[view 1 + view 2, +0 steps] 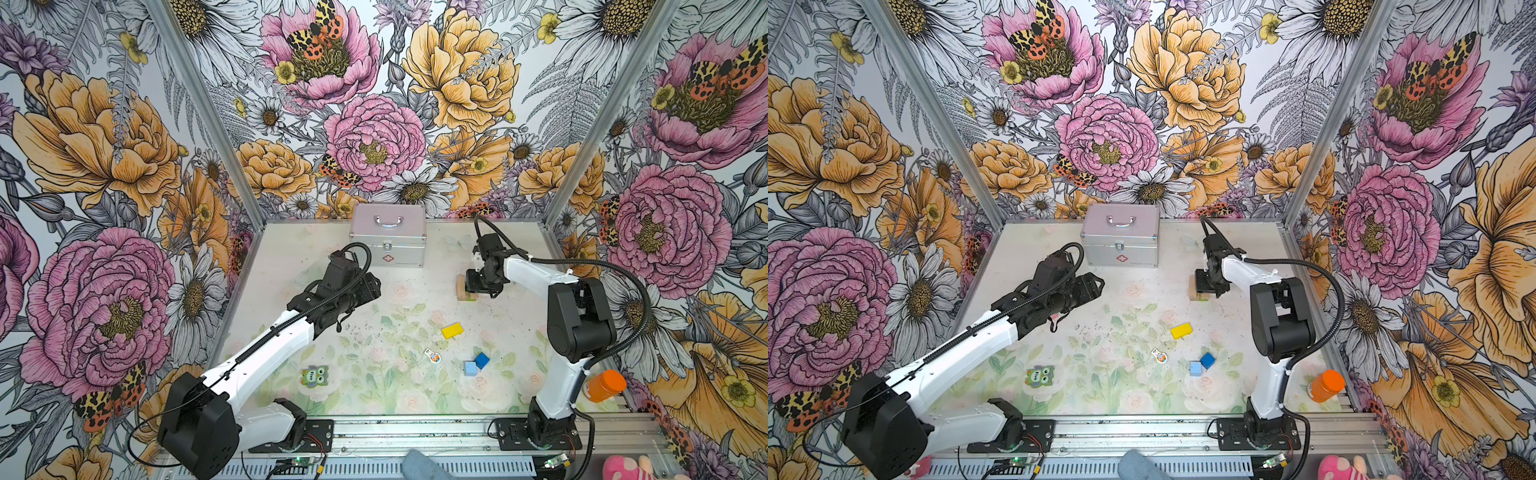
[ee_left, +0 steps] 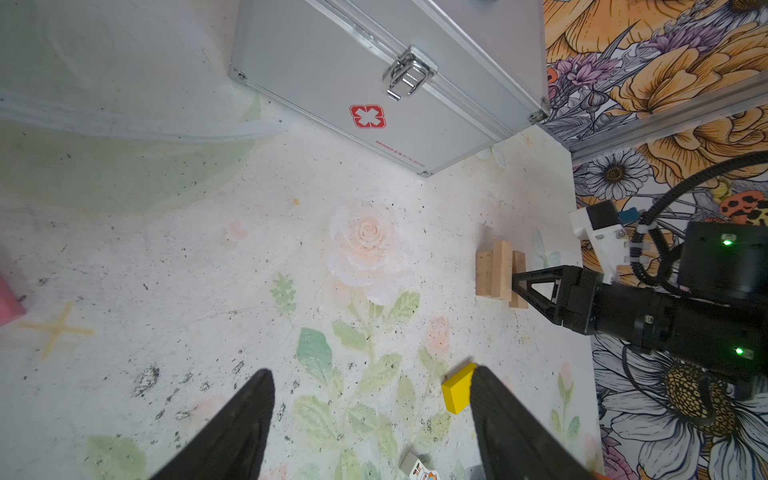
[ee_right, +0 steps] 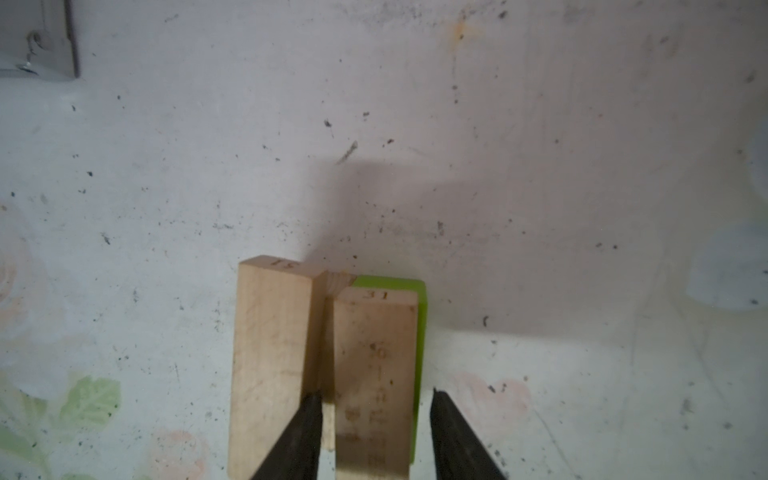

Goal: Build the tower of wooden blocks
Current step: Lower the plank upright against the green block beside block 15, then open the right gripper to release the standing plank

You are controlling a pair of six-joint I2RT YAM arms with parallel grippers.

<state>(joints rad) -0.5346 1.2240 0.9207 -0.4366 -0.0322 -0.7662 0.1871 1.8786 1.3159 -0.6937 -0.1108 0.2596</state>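
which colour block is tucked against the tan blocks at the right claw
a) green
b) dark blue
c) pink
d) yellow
a: in the right wrist view a green block shows along the edge of the tan blocks that the right claw straddles, while the yellow block and dark blue block lie well apart from them.
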